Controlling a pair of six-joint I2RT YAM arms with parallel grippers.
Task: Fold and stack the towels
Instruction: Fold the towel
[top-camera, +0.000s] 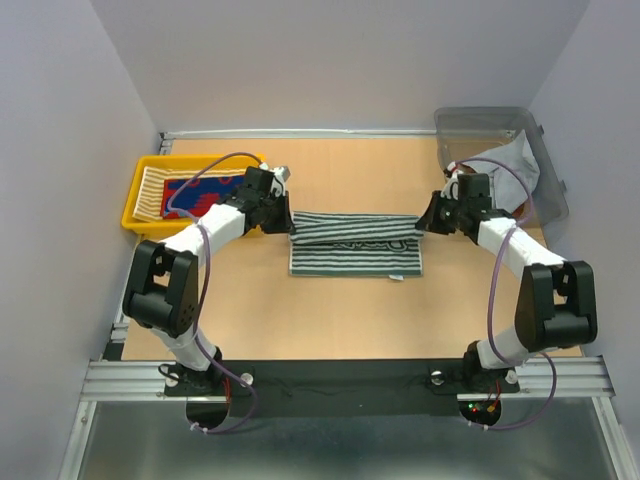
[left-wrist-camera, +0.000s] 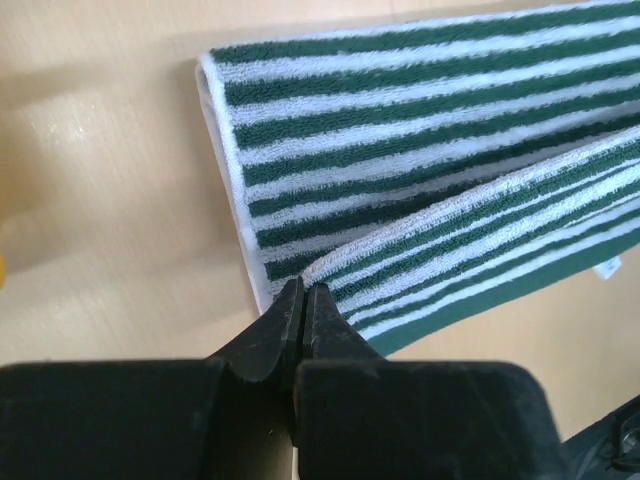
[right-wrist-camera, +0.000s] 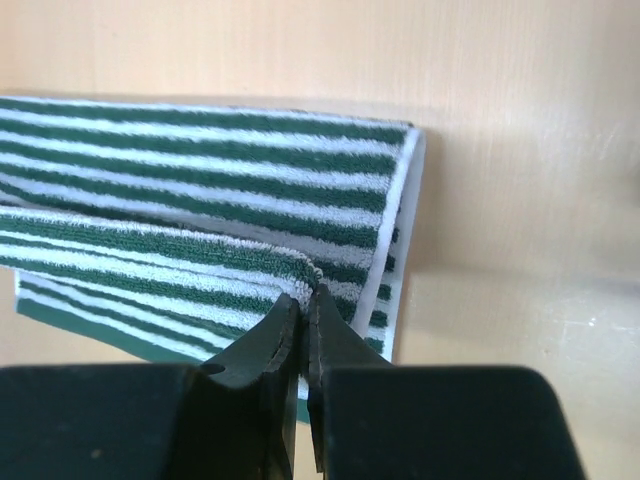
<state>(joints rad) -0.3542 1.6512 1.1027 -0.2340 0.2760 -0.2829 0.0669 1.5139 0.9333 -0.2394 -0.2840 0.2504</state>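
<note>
A dark-and-white striped towel (top-camera: 355, 245) lies on the table's middle, its stripes dark green in the wrist views. Its far edge is lifted and doubled over toward the near side. My left gripper (top-camera: 290, 228) is shut on the towel's lifted left corner; the left wrist view shows the gripper (left-wrist-camera: 303, 290) pinching the towel (left-wrist-camera: 420, 130). My right gripper (top-camera: 420, 222) is shut on the lifted right corner; the right wrist view shows the gripper (right-wrist-camera: 306, 297) on the towel (right-wrist-camera: 200, 170). A red-blue patterned towel (top-camera: 195, 192) and a yellow-cream striped one (top-camera: 150, 190) lie in a yellow basket.
The yellow basket (top-camera: 135, 215) stands at the back left, close to my left arm. A clear plastic bin (top-camera: 480, 115) at the back right holds a grey towel (top-camera: 510, 165) hanging over its side. White walls enclose the table on three sides.
</note>
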